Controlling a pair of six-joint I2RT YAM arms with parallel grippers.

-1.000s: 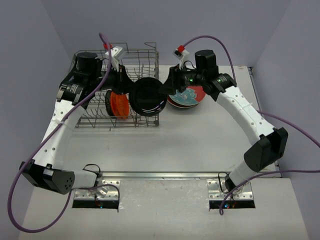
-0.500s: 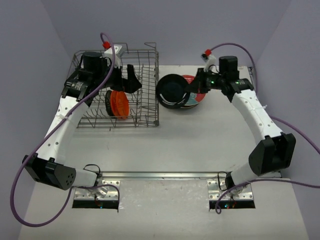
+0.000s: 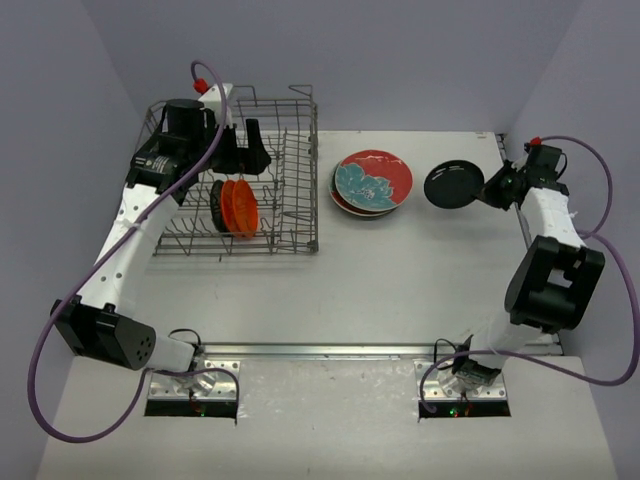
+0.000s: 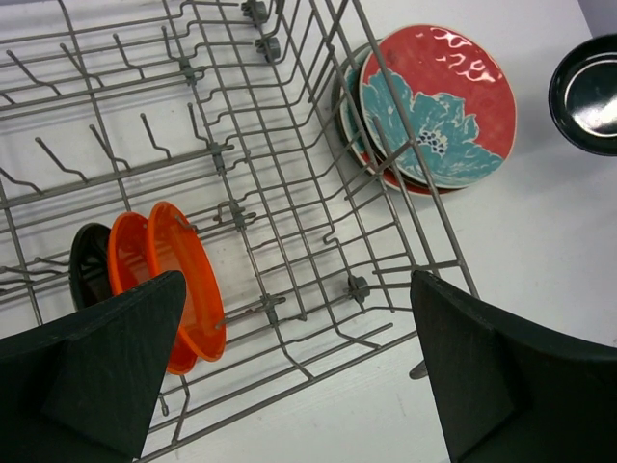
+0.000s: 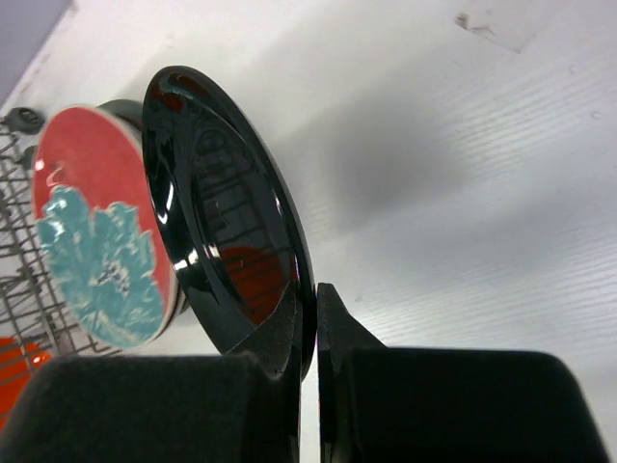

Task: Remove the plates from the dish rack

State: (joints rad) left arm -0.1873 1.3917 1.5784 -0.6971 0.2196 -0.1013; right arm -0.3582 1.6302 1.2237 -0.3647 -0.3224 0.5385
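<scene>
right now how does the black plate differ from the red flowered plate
The black plate is plain black; the red flowered plate carries a teal flower. The black plate looks smaller than the red flowered plate. The right hand pinches the black plate's rim; the red flowered plate tops a stack, untouched. Both are round, outside the dish rack.

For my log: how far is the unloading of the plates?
Done: a stack topped by the red floral plate lies beside the dish rack. In hand: the right gripper pinches a black plate by its rim. Left: two orange plates and a dark plate stand in the rack, the left gripper open above.
</scene>
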